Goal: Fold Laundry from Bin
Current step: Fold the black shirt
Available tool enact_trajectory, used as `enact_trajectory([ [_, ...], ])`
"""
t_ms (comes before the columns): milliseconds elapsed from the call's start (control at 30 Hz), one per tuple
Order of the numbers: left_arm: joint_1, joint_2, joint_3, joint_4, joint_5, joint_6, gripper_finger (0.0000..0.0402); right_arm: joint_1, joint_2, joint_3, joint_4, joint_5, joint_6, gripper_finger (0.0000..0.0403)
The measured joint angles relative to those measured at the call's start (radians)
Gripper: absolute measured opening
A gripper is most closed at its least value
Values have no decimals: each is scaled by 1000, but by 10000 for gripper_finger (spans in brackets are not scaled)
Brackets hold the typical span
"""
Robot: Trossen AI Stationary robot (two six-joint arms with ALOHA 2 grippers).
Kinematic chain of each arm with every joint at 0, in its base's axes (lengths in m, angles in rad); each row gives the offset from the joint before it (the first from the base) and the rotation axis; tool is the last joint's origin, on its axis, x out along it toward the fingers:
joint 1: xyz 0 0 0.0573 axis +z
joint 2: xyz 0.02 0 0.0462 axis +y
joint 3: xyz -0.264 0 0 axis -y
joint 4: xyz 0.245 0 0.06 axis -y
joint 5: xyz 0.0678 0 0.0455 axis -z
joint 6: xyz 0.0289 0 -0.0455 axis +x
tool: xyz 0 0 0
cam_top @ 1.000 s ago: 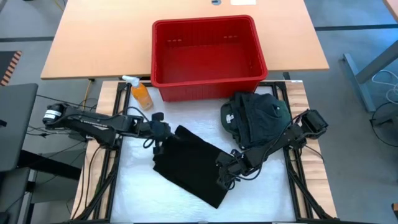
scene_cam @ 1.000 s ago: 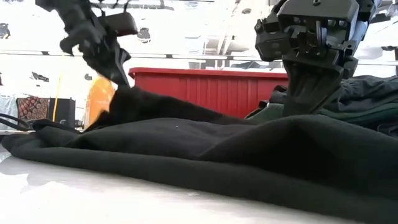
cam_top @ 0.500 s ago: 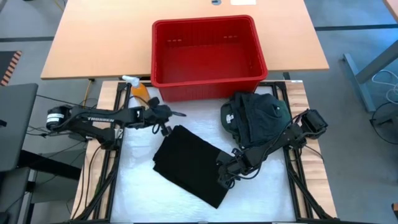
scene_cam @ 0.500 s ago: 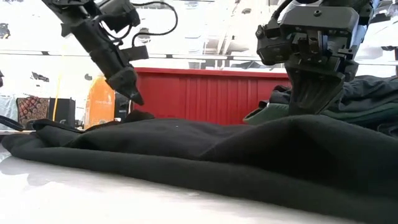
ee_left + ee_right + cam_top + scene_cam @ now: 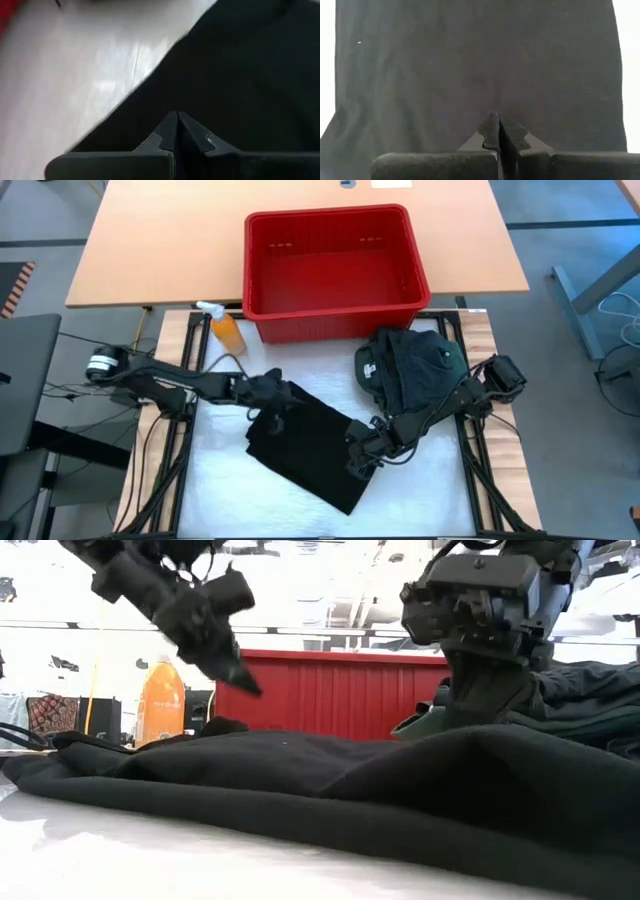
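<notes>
The white table surface (image 5: 215,480) lies bare along the near edge and down the left side of the black garment (image 5: 305,442), so a gripper could pass there without touching anything. Between that garment and the red bin (image 5: 330,270) runs a bare strip, narrowed on the left by the orange spray bottle (image 5: 226,330) standing just beside the bin's corner. On the right, the dark green pile (image 5: 412,375) fills the ground near the bin, leaving only a slim gap to the black garment. The left gripper (image 5: 276,396) hangs over the garment's far-left corner; the right gripper (image 5: 358,458), seemingly pressed to the cloth, blocks its right edge.
</notes>
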Motion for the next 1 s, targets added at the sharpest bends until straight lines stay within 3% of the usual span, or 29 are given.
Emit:
enact_trajectory([
  [267,48,167,7,-15,-67,-96,0,25,0,0,75,10,-48,18],
  [467,72,145,9,-114,-145,-101,0,24,17,1,48,12,-48,18],
  [600,82,119,9,-152,-170,-99,0,31,100,2,51,-9,-7,18],
  [833,102,94,9,-256,-213,-67,0,35,240,13,174,-134,80,18],
  [1000,151,83,9,-439,-397,-85,0,44,225,7,196,-108,80,18],
])
